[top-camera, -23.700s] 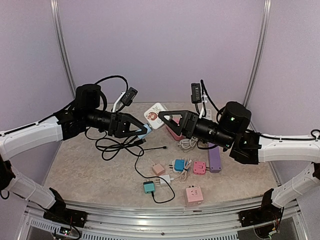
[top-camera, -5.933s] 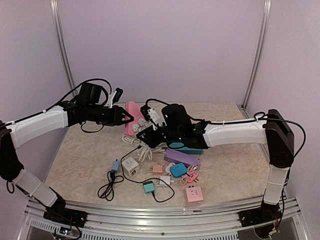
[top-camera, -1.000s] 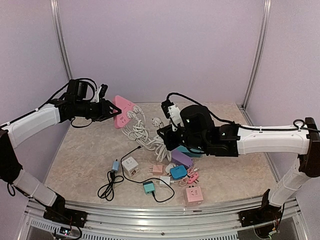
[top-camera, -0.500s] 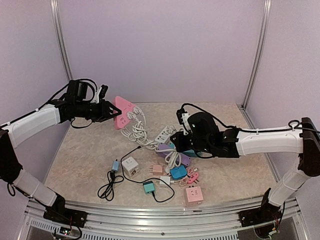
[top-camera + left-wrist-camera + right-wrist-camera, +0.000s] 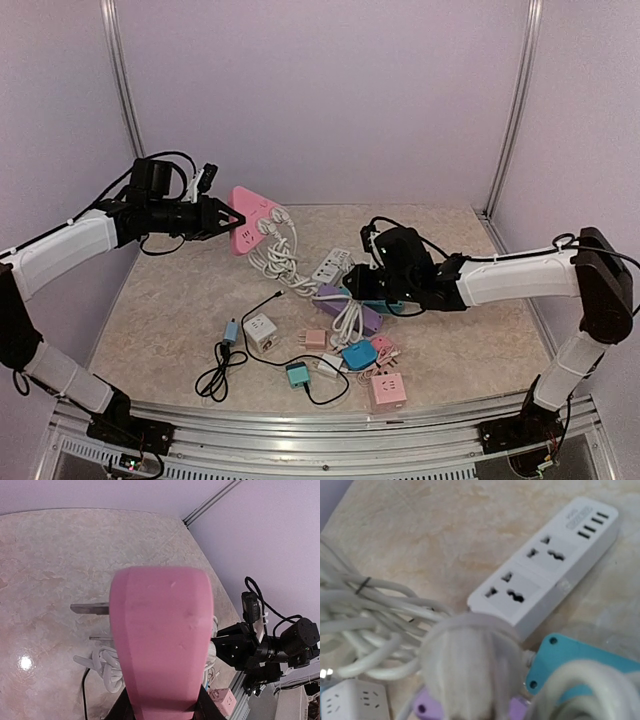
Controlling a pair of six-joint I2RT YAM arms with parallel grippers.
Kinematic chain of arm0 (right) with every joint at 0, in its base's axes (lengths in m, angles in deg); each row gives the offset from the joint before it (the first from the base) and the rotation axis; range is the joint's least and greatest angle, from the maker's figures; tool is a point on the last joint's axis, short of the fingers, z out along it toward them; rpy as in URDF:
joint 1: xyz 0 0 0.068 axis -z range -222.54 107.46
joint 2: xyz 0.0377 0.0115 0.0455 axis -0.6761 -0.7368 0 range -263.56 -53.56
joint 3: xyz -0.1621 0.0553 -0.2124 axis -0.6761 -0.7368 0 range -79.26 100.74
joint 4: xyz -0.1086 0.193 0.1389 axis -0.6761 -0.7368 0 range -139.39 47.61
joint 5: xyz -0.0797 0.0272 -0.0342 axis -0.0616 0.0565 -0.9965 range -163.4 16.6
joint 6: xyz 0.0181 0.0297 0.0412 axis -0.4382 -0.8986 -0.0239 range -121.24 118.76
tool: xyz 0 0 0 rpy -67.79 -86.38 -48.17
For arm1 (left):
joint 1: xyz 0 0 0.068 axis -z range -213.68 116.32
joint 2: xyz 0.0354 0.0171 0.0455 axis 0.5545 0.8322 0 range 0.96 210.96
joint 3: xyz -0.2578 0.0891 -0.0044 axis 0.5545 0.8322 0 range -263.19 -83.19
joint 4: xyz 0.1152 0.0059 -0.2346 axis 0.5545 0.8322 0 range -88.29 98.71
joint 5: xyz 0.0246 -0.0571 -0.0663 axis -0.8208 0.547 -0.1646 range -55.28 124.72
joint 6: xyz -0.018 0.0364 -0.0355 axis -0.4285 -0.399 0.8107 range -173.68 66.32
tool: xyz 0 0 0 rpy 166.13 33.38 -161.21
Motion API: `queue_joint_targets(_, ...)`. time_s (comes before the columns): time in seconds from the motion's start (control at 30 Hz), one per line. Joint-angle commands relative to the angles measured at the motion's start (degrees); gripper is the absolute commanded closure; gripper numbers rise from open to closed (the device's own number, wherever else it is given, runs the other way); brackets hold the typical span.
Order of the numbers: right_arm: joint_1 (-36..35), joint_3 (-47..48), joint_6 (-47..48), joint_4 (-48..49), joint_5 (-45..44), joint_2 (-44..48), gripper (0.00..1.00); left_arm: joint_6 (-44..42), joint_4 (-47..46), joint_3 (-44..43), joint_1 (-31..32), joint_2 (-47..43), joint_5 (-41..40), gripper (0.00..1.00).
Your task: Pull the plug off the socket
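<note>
Well apart — left gripper (image 5: 227,218) clamps the pink socket strip (image 5: 256,211), right gripper (image 5: 353,284) pinches the white plug (image 5: 462,672).

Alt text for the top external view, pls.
The left gripper holds a pink plastic power strip above the marbled table, white cable trailing from it to a heap of coloured strips and adapters. The right gripper is held above that heap, beside a white plastic power strip.

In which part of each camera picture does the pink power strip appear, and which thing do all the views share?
Top external: the pink power strip is at the upper left, held up by the left gripper.
Left wrist: the pink power strip fills the centre.
Right wrist: not in it.
Shared landmark: the white cable, also in the left wrist and right wrist views.
</note>
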Motion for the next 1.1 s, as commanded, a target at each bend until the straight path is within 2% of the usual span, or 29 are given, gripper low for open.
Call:
queue_joint_targets(0.0,0.86,0.17,-2.32,1.64,1.17,-2.41,0.84,-0.26,-8.78,-1.2,0.6,-3.59,4.5,1.0)
queue_joint_targets(0.1,0.95,0.74,-2.46,1.41,1.15,-3.54,0.77,-0.38,-8.77,-1.2,0.83,-3.58,4.52,1.0)
queue_joint_targets(0.23,0.95,0.96,-2.52,1.01,0.63,-4.07,0.59,-0.54,-8.69,-1.2,1.11,-3.58,4.44,1.0)
queue_joint_targets(0.43,0.95,0.26,-2.23,0.93,-0.53,-3.23,0.45,-0.74,-8.51,-1.22,1.32,-3.72,4.17,1.0)
queue_joint_targets(0.6,0.89,-0.55,-0.8,1.42,-0.69,-2.1,0.27,-0.83,-8.54,-1.2,1.37,-3.67,4.14,1.0)
queue_joint_targets(0.77,0.9,-1.78,0.7,2.06,-1.43,0.08,0.23,-0.91,-8.48,-1.2,1.5,-3.52,4.0,1.0)
queue_joint_targets(1.07,0.39,-5.26,4.98,6.16,-1.52,8.78,0.25,-0.82,-8.14,-1.2,1.68,-3.45,2.98,1.0)
